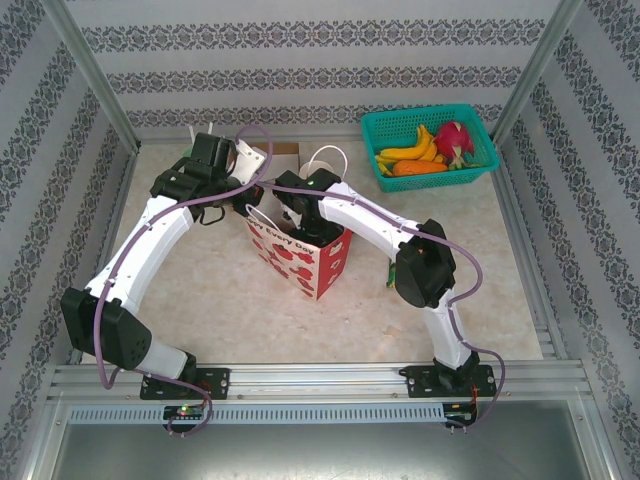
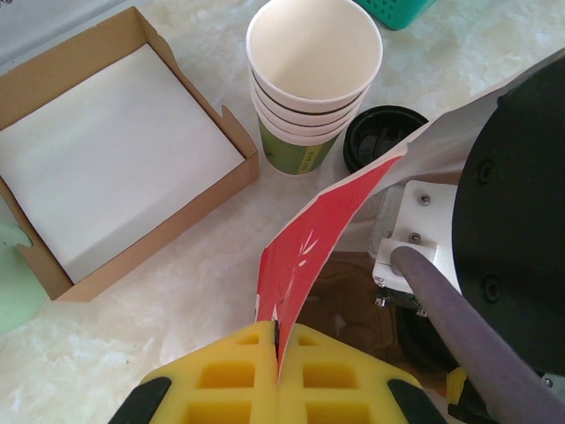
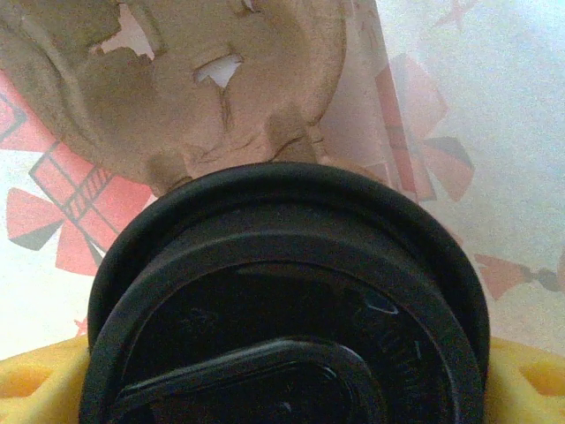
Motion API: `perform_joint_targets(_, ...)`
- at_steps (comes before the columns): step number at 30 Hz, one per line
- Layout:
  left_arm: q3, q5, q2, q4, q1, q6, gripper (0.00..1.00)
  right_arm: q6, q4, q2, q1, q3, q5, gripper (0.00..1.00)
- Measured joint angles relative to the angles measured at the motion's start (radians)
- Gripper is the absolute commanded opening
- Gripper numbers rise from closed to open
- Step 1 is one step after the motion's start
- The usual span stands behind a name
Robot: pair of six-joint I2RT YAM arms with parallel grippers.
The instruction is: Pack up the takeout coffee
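Note:
The takeout coffee fills the right wrist view as a round black lid (image 3: 291,300); its cup body is hidden beneath. My right gripper (image 3: 282,393) is shut on it, a yellow finger (image 3: 530,380) at each side, down inside the red and white paper bag (image 1: 312,258). Just past the lid lies a brown pulp cup carrier (image 3: 177,79) on the bag's bottom. My left gripper (image 2: 281,340) is shut on the bag's red rim (image 2: 309,247), holding it apart. In the top view the left gripper (image 1: 252,196) is at the bag's back left, and the right gripper (image 1: 292,215) reaches into its mouth.
Behind the bag stand a lidless stack of green cups (image 2: 311,97), a loose black lid (image 2: 381,132), a cardboard box of white napkins (image 2: 106,159) and a mint-green holder (image 2: 13,283). A teal basket of fruit (image 1: 482,130) sits at the back right.

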Motion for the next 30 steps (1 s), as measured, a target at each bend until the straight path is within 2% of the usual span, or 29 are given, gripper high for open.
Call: perform_joint_targets(30, 0.000, 0.002, 0.000, 0.000, 0.000, 0.000, 0.00, 0.000, 0.005, 0.007, 0.000, -0.012, 0.001, 0.44)
